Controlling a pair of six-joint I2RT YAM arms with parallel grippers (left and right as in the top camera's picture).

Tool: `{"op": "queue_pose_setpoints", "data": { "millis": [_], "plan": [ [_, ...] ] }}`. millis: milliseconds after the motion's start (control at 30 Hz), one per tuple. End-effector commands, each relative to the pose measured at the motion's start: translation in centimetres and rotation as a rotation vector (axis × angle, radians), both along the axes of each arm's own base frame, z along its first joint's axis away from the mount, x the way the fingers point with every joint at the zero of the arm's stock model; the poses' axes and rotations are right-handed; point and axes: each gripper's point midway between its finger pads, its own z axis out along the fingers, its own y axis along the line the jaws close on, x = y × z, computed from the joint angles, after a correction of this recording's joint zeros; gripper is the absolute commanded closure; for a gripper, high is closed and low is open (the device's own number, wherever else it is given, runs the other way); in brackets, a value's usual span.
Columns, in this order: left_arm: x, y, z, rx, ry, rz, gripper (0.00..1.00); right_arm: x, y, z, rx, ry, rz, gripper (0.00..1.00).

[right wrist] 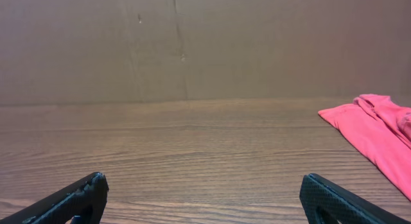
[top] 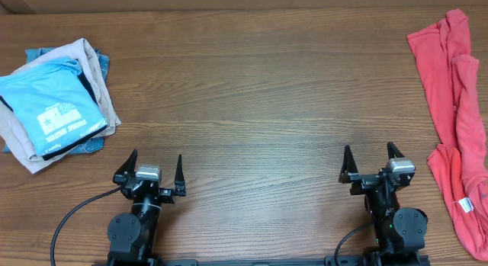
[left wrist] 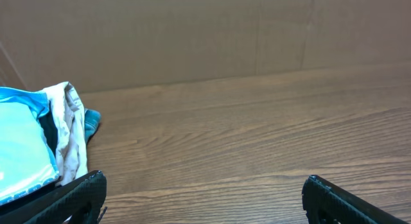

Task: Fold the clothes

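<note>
At the right edge of the table lies the crumpled coral-red T-shirt; the left gripper and right gripper sit near the front, fingers spread wide, empty.

The table is brown wood with long lines running across it. 2 lots of clothes lie on it, well apart. At the right edge lies a red shirt. It is crumpled into a long strip that runs from the far side to the near side. A small white tag shows close to its near end. At the left edge sits a pile of folded clothes with a blue shirt on top.
</note>
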Motion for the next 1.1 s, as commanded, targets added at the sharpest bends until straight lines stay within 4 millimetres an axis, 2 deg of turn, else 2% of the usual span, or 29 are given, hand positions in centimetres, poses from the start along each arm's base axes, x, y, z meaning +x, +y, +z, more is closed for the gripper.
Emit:
{"op": "queue_pose_setpoints", "data": {
  "millis": [0,867,1067],
  "plan": [
    [0.0,0.0,0.0,-0.015,-0.006,0.007,0.0,0.0,0.0,-0.2,0.013,-0.003,0.0,0.0],
    [0.0,0.2,0.0,-0.018,-0.006,0.018,0.0,0.0,-0.2,-0.1,0.034,-0.002,-0.01,0.0],
    [0.0,0.2,0.0,-0.018,-0.006,0.019,0.0,-0.1,-0.8,1.0,0.035,-0.019,-0.045,0.0]
  ]
}}
